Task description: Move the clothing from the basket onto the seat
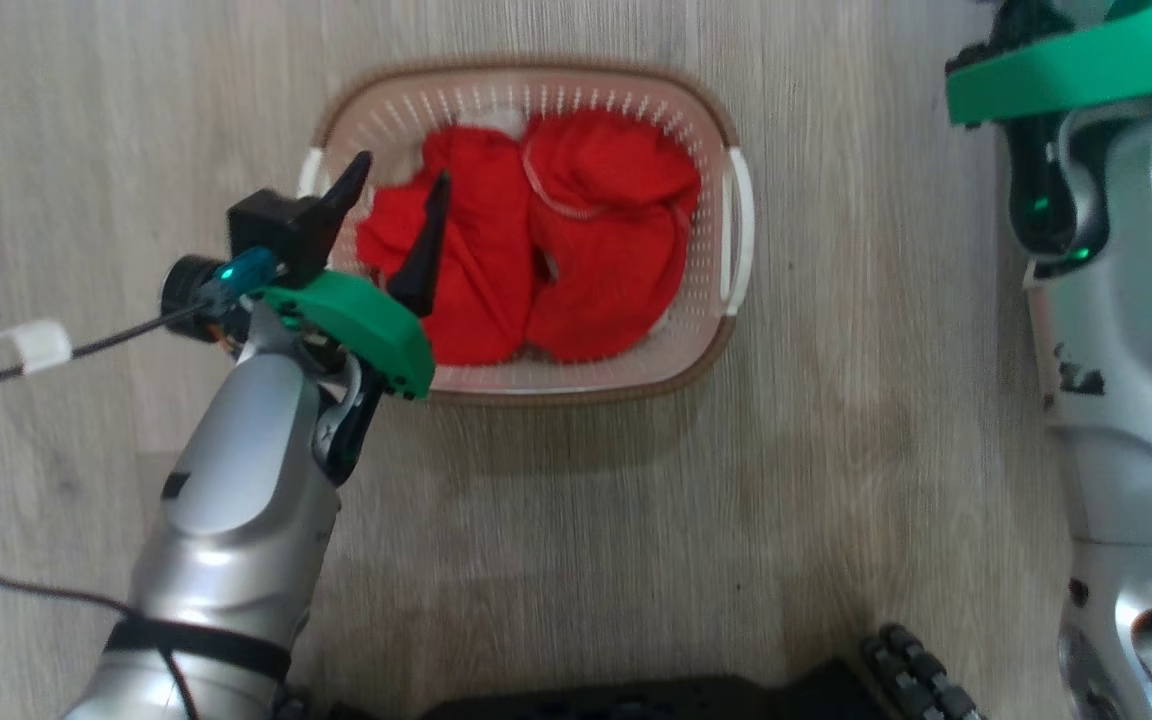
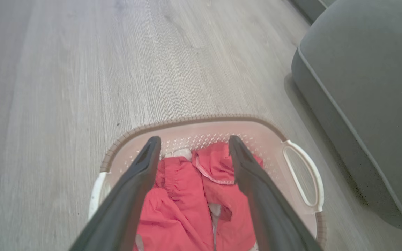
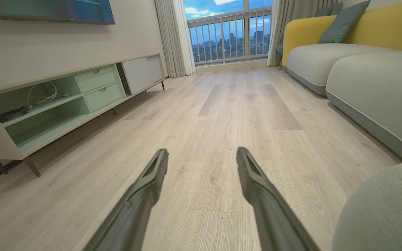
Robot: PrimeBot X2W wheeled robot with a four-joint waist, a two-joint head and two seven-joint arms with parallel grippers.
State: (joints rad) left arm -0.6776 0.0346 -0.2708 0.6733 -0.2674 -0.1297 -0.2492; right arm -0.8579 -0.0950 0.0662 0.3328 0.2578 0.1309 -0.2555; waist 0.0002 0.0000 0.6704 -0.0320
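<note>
The left pincer hangs over the basket's left end, its long dark fingers wide apart and holding nothing. The oval basket is holey cream plastic with a brown rim. It sits on the wooden floor. Soft, crumpled red clothing lies inside, half hiding a white cloth. The grey seat nearby is cut off. The right pincer is spread wide too.

Open-topped basket, floor around it, seat standing near.

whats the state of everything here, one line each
basket, upright on the floor
red clothing, piled in the basket
left gripper, fingers open over the basket, holding nothing
right gripper, fingers open over the floor, holding nothing
grey seat, no clothing on the visible part
drawers, shut
</note>
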